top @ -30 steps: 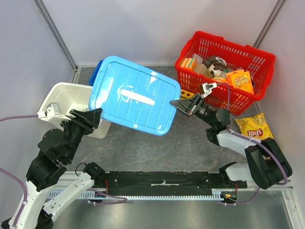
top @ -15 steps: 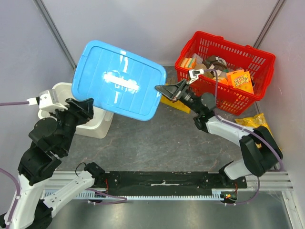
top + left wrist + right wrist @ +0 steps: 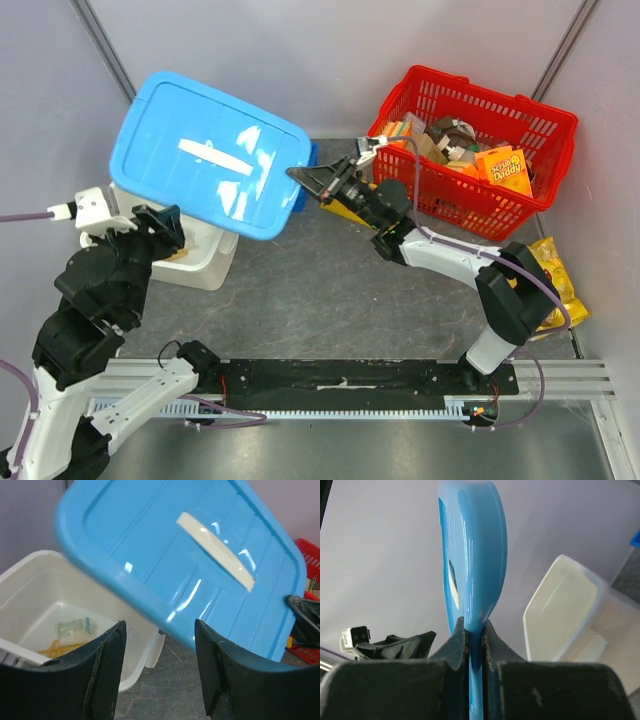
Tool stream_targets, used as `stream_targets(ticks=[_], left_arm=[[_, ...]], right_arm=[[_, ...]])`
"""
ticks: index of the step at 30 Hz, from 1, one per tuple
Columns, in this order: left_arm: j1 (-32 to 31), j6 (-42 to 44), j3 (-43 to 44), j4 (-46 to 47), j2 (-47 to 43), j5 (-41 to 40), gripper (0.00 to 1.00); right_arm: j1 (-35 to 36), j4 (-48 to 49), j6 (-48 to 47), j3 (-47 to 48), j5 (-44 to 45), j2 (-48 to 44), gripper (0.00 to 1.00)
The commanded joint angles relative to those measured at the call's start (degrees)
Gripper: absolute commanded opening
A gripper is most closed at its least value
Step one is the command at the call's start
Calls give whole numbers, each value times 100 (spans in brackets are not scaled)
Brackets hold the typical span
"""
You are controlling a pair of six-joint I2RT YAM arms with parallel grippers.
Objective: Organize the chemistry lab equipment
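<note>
R gripper (image 3: 293, 174) is clamped on the edge of the blue lid (image 3: 205, 150). Wrist view shows both fingers pressed flat on either side of the rim, w/ the lid standing edge-on straight out past the tips. The lid hangs tilted in the air, off the table, stretching away from the R fingertips toward the L arm.

L gripper (image 3: 159, 630) is spread wide w/ nothing btwn the fingers and no contact w/ anything. The lid's underside edge sits just above and beyond its tips.

White bin (image 3: 30, 575) lies below and ahead of the L fingers, to their left side, partly roofed by the lid. On the bin floor is the bag (image 3: 75, 627), pale green and white, lying flat. Just beside it, nearer the L hand, is a yellow bit (image 3: 59, 649); can't tell what it is.

Rack (image 3: 336, 211): only a yellow corner shows under the R wrist, the rest hidden by the arm. It's on the table, well apart from the bin.

Red basket (image 3: 540, 115) is behind the R arm, full of packs and boxes. Chip bag (image 3: 562, 290) lies by the R elbow.
</note>
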Motion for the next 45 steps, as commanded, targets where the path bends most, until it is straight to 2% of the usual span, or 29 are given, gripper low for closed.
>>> stream_targets(ticks=[1,8,14,17,25,31,34,38,40,45], left_arm=[[-18,628,728,149,849,28,63],[-9,822,1783,61,2036,-235,68],[228,936,1899,280,2485,-140,69],[631,858,1898,237,2705,343,69],[2230,304,1846,131,3355,2162,67],[3242,-390,1021,710,3392,2936,62],[3471,-628,677,931,3347,2990,61],[3542,-953,492,949,3461,2437,58],[3779,-1128,510,844,3619,2217,55],[4139,-1419,343,861,3786,2251,53]], right_arm=[[531,-918,-267,1131,626,407,0],[1155,-1544,-206,2442,925,1506,0],[1507,-1781,-4,3207,1066,2306,0],[1639,-2054,-13,3542,1066,2649,0],[1744,-2713,-57,4105,1145,3107,0],[1735,-2669,31,4201,1268,3291,0],[1727,-2801,40,4325,1312,3388,0],[1718,-2889,75,4325,1504,3432,0],[1718,-2924,101,4377,1558,3476,0],[1700,-2880,207,4422,1584,3590,0]])
